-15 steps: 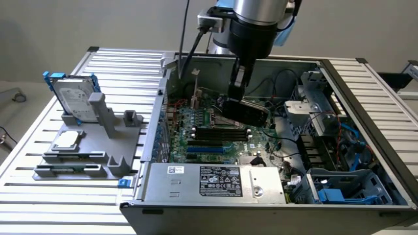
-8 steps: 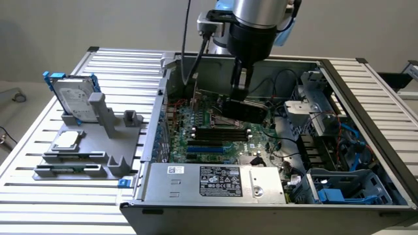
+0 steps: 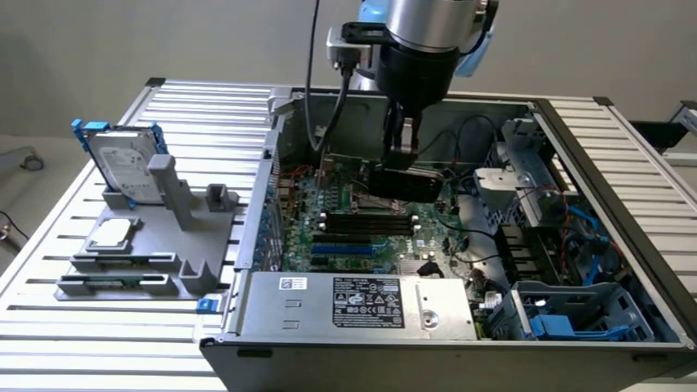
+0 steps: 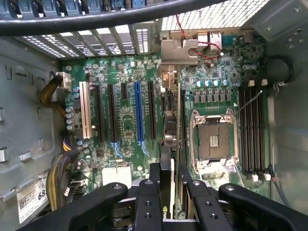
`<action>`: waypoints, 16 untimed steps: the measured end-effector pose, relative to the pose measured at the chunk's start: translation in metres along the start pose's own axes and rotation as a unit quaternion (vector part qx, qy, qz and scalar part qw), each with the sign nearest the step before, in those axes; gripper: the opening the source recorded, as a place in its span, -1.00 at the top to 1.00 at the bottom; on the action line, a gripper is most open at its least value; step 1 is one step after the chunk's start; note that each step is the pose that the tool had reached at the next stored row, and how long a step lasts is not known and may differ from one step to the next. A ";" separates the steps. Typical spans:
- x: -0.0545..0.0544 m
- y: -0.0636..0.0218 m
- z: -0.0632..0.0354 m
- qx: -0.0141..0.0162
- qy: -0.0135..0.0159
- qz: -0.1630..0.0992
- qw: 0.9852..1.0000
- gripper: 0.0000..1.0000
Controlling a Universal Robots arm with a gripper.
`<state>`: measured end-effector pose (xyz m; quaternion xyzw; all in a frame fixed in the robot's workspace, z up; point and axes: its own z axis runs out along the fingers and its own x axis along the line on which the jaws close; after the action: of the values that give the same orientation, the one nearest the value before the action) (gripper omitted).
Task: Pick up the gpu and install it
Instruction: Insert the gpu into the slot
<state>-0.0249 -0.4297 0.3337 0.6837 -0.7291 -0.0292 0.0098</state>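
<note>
My gripper point(image 3: 399, 162) reaches down into the open computer case point(image 3: 610, 171) and is shut on the gpu point(image 3: 412, 184), a slim dark card held on edge just above the green motherboard point(image 3: 360, 216). In the wrist view the gpu point(image 4: 172, 127) runs edge-on away from my gripper point(image 4: 169, 175), clamped between the two black fingers point(image 4: 154, 180). Its silver end bracket point(image 4: 179, 50) sits near the case's rear wall. The card hangs over the strip between the black expansion slots point(image 4: 151, 108) and the processor socket point(image 4: 213, 142); whether it touches the board I cannot tell.
A blue slot point(image 4: 138, 113) and a white slot point(image 4: 86, 110) lie beside the card. Memory slots point(image 4: 252, 130) run past the socket. Outside the case, a grey fixture point(image 3: 163, 245) holds a hard drive with blue rails point(image 3: 122, 163) and a small silver chip point(image 3: 113, 234). A power supply point(image 3: 360, 302) lies along the case's near side in the exterior view.
</note>
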 end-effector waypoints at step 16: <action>0.023 0.0085 0.0061 0.013 0.000 -0.015 1.000 0.48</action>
<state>-0.0352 -0.4514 0.3275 0.6943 -0.7194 -0.0204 0.0004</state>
